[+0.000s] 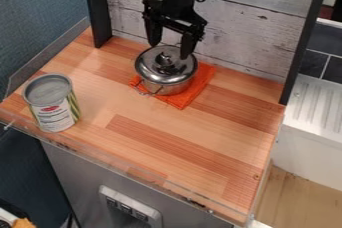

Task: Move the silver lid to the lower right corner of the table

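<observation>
The gripper [169, 51] hangs over the back part of the bench [160, 144], its 2 fingers [189, 44] spread wide and pinching nothing. They point down at the lid [168, 73], which sits on the pot [175, 88] with its knob [163, 59] uppermost. That knob is the natural thing to grip: the wide spread looks meant to let 1 finger pass on each side of it. Whether either fingertip touches the lid, I cannot tell.

The pot stands on an orange cloth [185, 101], set askew beneath it, perhaps as a mat to spare the wood. The can [53, 109] stands upright near the left edge, well apart from the pot and off the likely route to the lower right corner [234, 204].

The job seems at its start, the step in hand being to line up on the knob. Next the fingers should lower around it, close, and lift straight up, so the rim leaves the pot without dragging it along. The metal is smooth and could slip or swing if caught off-centre; near the corner, it wants setting down short of the edge.
</observation>
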Action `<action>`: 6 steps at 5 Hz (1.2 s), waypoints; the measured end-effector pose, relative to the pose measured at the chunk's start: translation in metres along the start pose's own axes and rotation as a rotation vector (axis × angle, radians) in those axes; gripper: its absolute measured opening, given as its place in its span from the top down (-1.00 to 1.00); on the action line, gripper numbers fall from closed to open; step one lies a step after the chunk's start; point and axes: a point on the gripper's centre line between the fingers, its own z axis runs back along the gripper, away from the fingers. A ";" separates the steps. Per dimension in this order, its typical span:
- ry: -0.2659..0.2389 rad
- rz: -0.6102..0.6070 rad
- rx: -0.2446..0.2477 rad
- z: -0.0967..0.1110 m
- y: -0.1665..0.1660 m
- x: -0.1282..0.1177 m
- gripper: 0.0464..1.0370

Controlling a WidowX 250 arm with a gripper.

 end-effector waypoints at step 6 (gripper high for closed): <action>-0.070 -0.003 -0.037 0.032 0.002 -0.007 0.53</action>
